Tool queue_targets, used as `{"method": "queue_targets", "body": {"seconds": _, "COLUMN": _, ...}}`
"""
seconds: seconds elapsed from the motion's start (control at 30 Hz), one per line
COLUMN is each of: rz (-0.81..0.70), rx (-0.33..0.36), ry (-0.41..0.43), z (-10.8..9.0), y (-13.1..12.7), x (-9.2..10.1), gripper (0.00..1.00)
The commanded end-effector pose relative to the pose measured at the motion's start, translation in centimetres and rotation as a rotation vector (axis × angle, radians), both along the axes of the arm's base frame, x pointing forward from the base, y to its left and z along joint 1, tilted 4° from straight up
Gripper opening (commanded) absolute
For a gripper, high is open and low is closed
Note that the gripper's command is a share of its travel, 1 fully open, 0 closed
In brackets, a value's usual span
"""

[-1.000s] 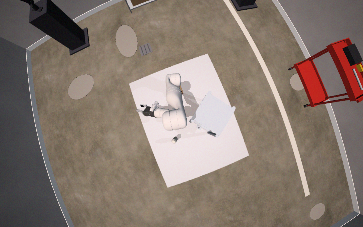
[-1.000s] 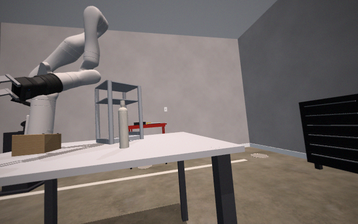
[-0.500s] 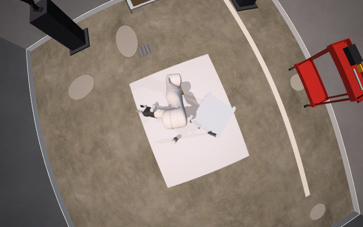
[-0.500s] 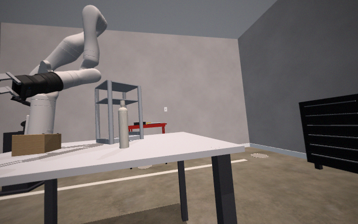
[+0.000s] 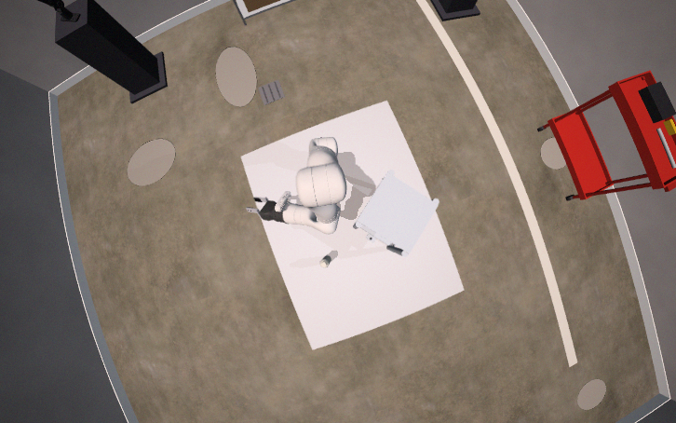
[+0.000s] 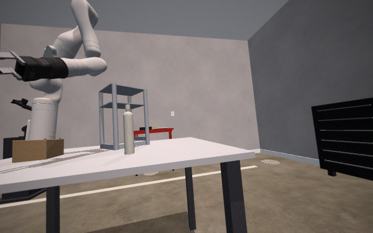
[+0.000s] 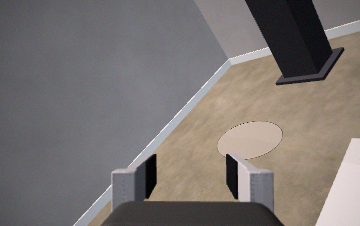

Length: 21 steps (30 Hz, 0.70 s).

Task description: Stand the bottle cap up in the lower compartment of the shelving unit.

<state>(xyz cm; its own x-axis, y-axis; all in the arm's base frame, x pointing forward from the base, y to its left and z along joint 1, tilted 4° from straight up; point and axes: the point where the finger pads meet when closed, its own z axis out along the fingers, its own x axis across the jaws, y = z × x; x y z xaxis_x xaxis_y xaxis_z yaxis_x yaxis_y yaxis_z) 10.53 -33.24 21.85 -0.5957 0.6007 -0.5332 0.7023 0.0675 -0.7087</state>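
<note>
One bottle (image 6: 128, 131): upright on tabletop (image 6: 175, 153), by shelving unit (image 6: 114, 115)
Hand (image 6: 6, 63): wide, holding nothing, raised, well apart from bottle, pointing away

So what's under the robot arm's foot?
The arm stands on the white table, behind a brown box. The box's sides are closed, so whatever is inside or beneath it is hidden.

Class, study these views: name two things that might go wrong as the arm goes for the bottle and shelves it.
1. The open hand points off the table edge, away from the bottle; the wide swing back might knock this tall, narrow bottle over.
2. The shelving unit has posts close beside the bottle; carrying it in, the bottle might clip a post or shelf.
</note>
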Motion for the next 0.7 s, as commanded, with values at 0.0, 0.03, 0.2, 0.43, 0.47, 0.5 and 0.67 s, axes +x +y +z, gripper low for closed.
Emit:
{"method": "queue_targets", "body": {"seconds": 0.0, "rz": -0.011, "rx": -0.01, "ry": -0.033, "z": 3.5, "y": -0.3, "x": 0.2, "gripper": 1.0}}
{"method": "queue_targets", "body": {"seconds": 0.03, "rz": -0.012, "rx": -0.009, "ry": -0.032, "z": 4.3, "y": -0.2, "x": 0.1, "gripper": 1.0}}
{"method": "queue_targets", "body": {"seconds": 0.2, "rz": -0.02, "rx": 0.004, "ry": -0.031, "z": 7.7, "y": 0.0, "x": -0.8, "gripper": 1.0}}
{"method": "queue_targets", "body": {"seconds": 0.43, "rz": -0.024, "rx": 0.022, "ry": -0.031, "z": 10.0, "y": 0.3, "x": -1.8, "gripper": 1.0}}
{"method": "queue_targets", "body": {"seconds": 0.47, "rz": -0.025, "rx": 0.025, "ry": -0.031, "z": 10.2, "y": 0.4, "x": -1.9, "gripper": 1.0}}
{"method": "queue_targets", "body": {"seconds": 0.5, "rz": -0.025, "rx": 0.027, "ry": -0.031, "z": 10.5, "y": 0.4, "x": -2.1, "gripper": 1.0}}
{"method": "queue_targets", "body": {"seconds": 0.67, "rz": -0.026, "rx": 0.034, "ry": -0.031, "z": 11.1, "y": 0.6, "x": -2.4, "gripper": 1.0}}
